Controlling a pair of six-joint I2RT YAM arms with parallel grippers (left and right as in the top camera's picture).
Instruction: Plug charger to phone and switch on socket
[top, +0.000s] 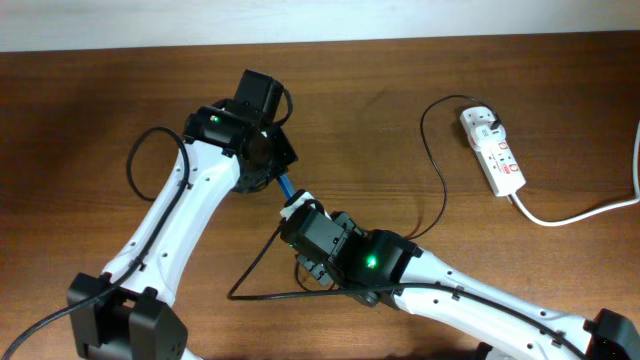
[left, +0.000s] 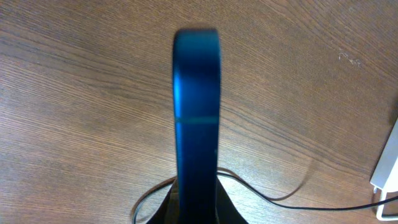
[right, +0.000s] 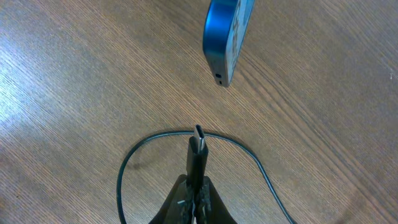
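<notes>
Jaws pinching slim blue phone (left: 196, 93), thin black charger (right: 198, 155)

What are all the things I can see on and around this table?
phone: one, blue, held edge-on above the table by the left hand
charger cable: one, thin and black, looping over the table; plug tip pinched in the right hand, pointing at the phone's end with a gap between
power strip: one, white with red switches, lying on the table's right side
thick cord: one, white, running from the power strip off the right edge
table: one, brown wood, under everything
arms: two, white and black, reaching in from the near edge
hands: two, black, both shut on what they hold
</notes>
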